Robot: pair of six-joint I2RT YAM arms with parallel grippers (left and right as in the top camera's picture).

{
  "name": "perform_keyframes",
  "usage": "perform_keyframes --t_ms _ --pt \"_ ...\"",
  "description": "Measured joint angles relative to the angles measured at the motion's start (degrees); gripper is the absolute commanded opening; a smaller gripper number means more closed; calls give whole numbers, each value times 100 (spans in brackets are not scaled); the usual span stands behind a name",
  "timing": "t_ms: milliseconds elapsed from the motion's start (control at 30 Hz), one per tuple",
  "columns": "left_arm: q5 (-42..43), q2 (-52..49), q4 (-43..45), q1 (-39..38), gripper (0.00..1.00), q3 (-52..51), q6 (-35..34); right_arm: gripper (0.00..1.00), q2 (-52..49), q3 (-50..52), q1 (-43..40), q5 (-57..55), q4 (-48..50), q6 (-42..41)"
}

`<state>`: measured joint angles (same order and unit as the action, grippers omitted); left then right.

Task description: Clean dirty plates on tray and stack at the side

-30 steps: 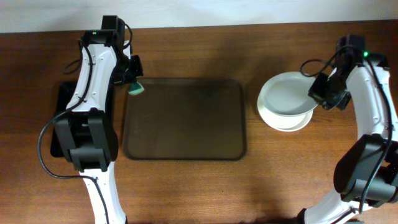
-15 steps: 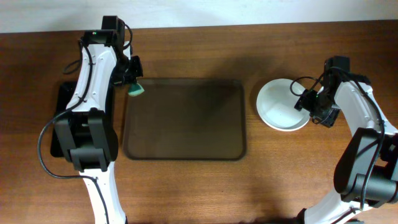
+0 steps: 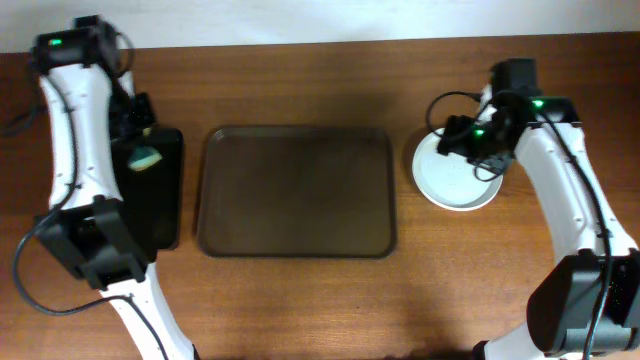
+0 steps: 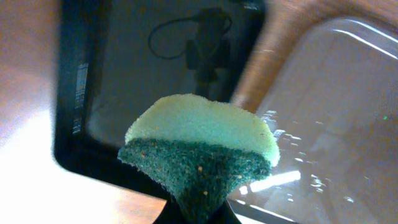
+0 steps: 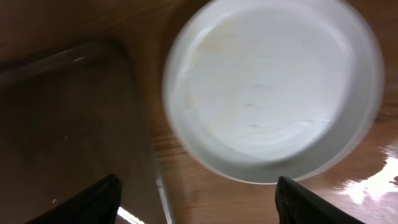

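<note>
The dark brown tray (image 3: 300, 190) lies bare at the centre of the overhead view, and the white plates (image 3: 455, 182) sit in one pile on the tabletop (image 3: 300, 300) just to the tray's right, apart from its rim. A second ago the right fingers (image 5: 93, 199) were holding a plate tilted above that pile. Now the plate rests flat on the others and the fingers stand spread wide, clear of the rim and holding nothing. In the right wrist view they frame the bottom corners, with the top plate filling the upper right. Its face looks white, apart from a faint yellowish tinge near its upper left. How many plates the pile holds cannot be counted from above.

The left arm has swung away from the tray's upper left corner to the far left of the frame, over a narrow black tray (image 3: 160, 200). Its left fingers (image 4: 186, 219) are pressed together on the narrow end of a green and yellow sponge (image 4: 199, 149), which hangs above the glossy black surface. The sponge does not touch it.

With the big tray cleared, the pile made at the side and the sponge over its holder, the job looks all but finished. Setting the sponge down appears to be what remains.
</note>
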<state>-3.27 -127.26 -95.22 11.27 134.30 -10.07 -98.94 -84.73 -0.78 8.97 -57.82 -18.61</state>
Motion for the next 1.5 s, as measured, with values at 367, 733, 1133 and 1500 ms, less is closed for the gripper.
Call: perform_keyframes --t_ms 367,733,1133,1500 --pt "-282 50 1731 428 87 -2232 103 81 -4 -4 704 7 254 44" --pt "-302 50 1862 431 99 -2468 127 80 -7 -4 704 -4 105 66" --pt "-122 1543 1290 428 99 -691 153 84 79 -734 704 -101 -649 262" --pt "-109 2181 1185 428 99 -625 153 98 1687 -2544 704 -933 -1893 680"
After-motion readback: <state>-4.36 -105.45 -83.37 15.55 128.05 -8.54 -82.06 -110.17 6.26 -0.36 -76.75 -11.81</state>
